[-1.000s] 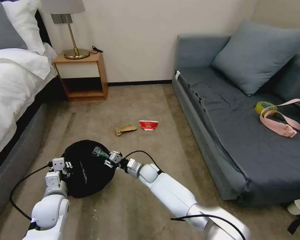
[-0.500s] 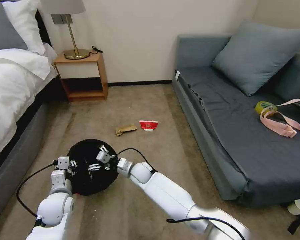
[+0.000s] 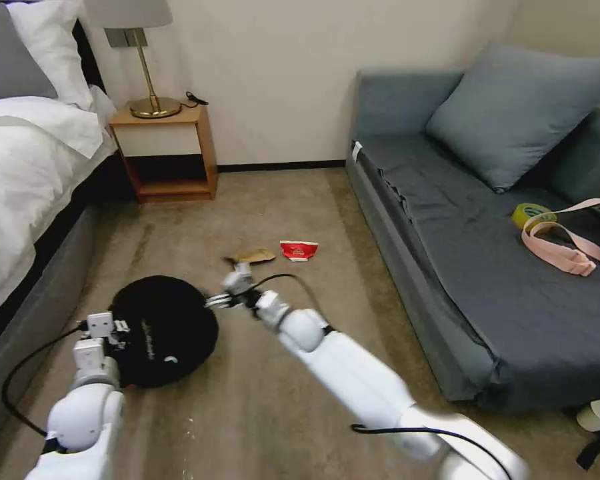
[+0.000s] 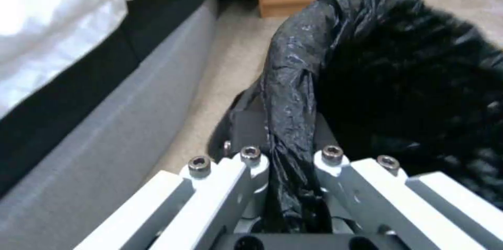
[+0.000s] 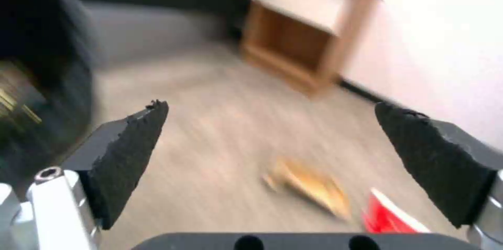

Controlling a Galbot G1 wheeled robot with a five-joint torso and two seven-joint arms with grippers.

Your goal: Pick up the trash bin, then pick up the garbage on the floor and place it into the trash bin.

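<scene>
The trash bin [image 3: 163, 330], round, black and bag-lined, sits low over the carpet in the head view. My left gripper [image 3: 103, 331] holds it at its near-left rim. The left wrist view shows that gripper [image 4: 290, 155] shut on the bag-covered rim [image 4: 293, 85]. My right gripper [image 3: 230, 288] hovers just past the bin's far-right edge, open and holding nothing. Two pieces of garbage lie on the floor beyond it: a crumpled brown paper bag [image 3: 257, 255] and a red-and-white packet [image 3: 298, 250]. The right wrist view has the open gripper [image 5: 272, 140] framing the bag [image 5: 314, 187] and packet [image 5: 390, 218].
A bed [image 3: 27, 173] runs along the left. A wooden nightstand [image 3: 167, 150] with a lamp stands against the back wall. A grey sofa [image 3: 460, 253] on the right carries a tape roll [image 3: 530, 213] and a pink strap [image 3: 560, 250]. A white cup [image 3: 597, 415] lies by the sofa's corner.
My right gripper came out of the bin's mouth and swung toward the litter. The bin and left gripper shifted left. The bottle seen at the bin's mouth a second ago is gone from sight.
</scene>
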